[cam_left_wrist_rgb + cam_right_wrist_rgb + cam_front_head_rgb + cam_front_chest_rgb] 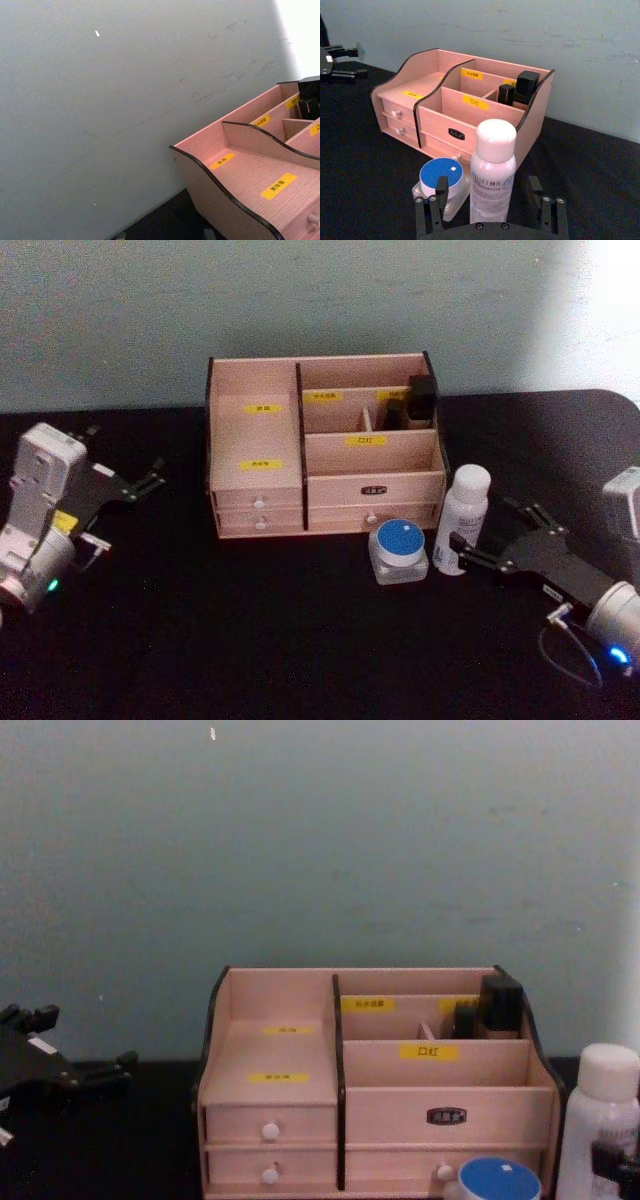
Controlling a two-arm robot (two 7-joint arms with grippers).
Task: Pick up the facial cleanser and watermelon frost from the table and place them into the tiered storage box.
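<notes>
facial cleanser [466, 515] stands upright on the black table [300, 640], just in front of the right end of the tiered storage box [330, 490]. the watermelon frost [400, 550] sits close on its left, so near that i cannot tell whether the two touch.

the right gripper [485, 525] is low at the bottle with its claw wide, one finger on each side and neither visibly pressing the plastic. in the right wrist view, the finger nearer the jar lines up with the blue lid. the left gripper [125, 458] hangs well off to the left of the box, claw spread and empty.

the main risk, as i judge it, is that jar-side finger. with so little room between jar and bottle, closing could catch the lid, shove the jar aside or pinch both at once. the bottle is tall, slim and smooth, and a hold near its base may let it tip or slide on the lift. two small dark bottles [415, 400] already occupy the back right compartment, so a careless drop there could knock them.
</notes>
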